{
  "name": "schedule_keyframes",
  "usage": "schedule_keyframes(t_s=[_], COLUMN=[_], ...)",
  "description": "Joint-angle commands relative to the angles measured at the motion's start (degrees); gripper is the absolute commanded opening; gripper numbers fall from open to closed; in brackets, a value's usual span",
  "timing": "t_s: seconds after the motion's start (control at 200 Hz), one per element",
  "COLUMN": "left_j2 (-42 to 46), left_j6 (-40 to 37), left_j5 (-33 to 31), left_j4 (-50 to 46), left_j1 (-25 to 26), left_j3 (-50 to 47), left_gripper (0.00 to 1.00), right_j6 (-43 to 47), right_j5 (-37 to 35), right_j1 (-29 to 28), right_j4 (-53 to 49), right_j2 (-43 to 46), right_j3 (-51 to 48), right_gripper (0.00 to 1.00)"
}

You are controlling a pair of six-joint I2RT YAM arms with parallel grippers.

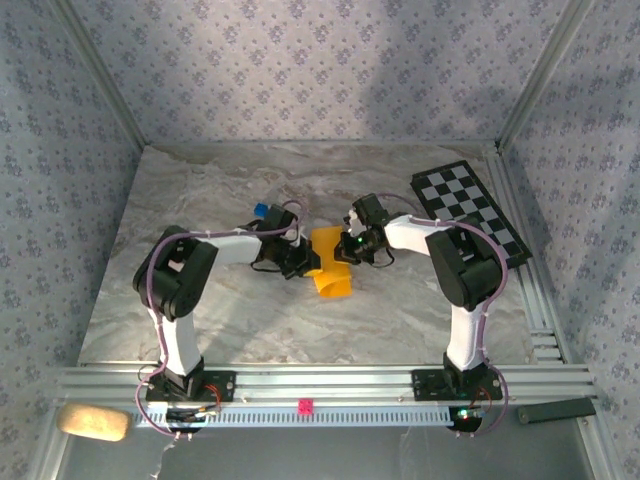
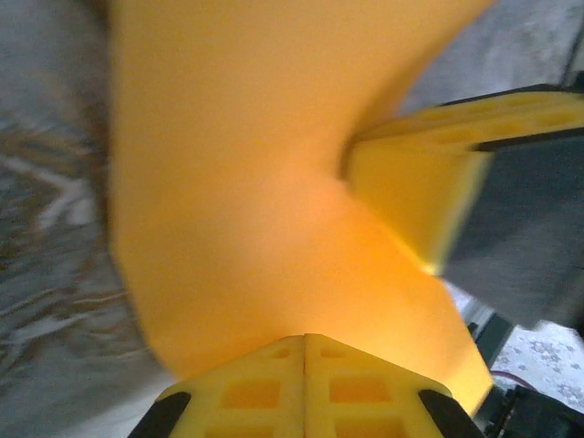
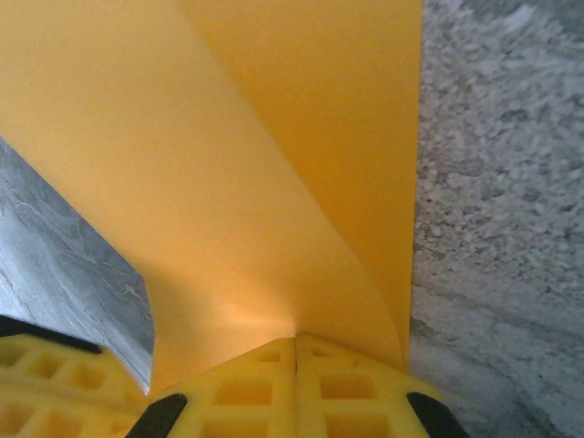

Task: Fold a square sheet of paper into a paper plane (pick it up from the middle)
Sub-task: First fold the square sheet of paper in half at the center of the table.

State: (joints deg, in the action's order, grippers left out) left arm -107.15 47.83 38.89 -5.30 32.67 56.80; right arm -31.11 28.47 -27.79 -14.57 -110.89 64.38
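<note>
The square sheet of paper (image 1: 331, 266) is orange-yellow and sits at the table's middle, bent into a curve between my two grippers. My left gripper (image 1: 306, 263) is shut on the sheet's left side. In the left wrist view its closed tips (image 2: 304, 338) meet the paper (image 2: 246, 182). My right gripper (image 1: 346, 246) is shut on the sheet's right side. In the right wrist view its closed tips (image 3: 296, 340) pinch a curled fold of the paper (image 3: 228, 164), which lifts off the marble. The paper plane is not made yet.
A black-and-white checkered board (image 1: 470, 211) lies at the back right. A tiny blue cube (image 1: 262, 211) rests behind the left arm. The grey marble tabletop (image 1: 230, 320) is fenced by patterned walls and a metal rail at the near edge.
</note>
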Motion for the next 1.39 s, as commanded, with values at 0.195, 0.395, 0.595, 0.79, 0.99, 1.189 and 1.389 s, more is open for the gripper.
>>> schedule_keyframes(t_s=[0.195, 0.395, 0.595, 0.79, 0.99, 1.189, 1.389], left_j2=[-0.9, 4.5, 5.6, 2.4, 0.8, 1.7, 6.9], left_j6=[-5.2, -2.0, 2.1, 4.8, 1.3, -0.9, -0.7], left_j5=[-3.6, -1.7, 1.4, 3.1, 0.4, -2.2, -2.0], left_j4=[-0.7, 2.6, 5.3, 9.2, 5.6, 4.2, 3.7], left_j1=[0.0, 0.1, 1.0, 1.9, 3.4, 4.0, 4.7], left_j3=[-4.9, -3.9, -1.5, -4.6, -8.8, -12.2, -10.0], left_gripper=[0.06, 0.08, 0.1, 0.1, 0.09, 0.08, 0.12], right_j6=[-1.1, -1.3, -1.9, -2.3, -2.4, -2.7, -2.9], right_j5=[-6.3, -6.5, -6.8, -7.6, -7.9, -8.3, -8.3], right_j1=[-0.4, -0.4, -0.4, -0.4, -0.4, -0.3, -0.4], right_j4=[-8.4, -8.3, -8.0, -7.7, -7.4, -7.0, -6.6], right_j2=[-2.2, -1.7, -1.0, -0.4, -0.1, 0.1, 0.1], right_j3=[-4.2, -4.5, -4.7, -5.3, -6.1, -6.9, -7.3], right_gripper=[0.0, 0.0, 0.0, 0.0, 0.0, 0.0, 0.0])
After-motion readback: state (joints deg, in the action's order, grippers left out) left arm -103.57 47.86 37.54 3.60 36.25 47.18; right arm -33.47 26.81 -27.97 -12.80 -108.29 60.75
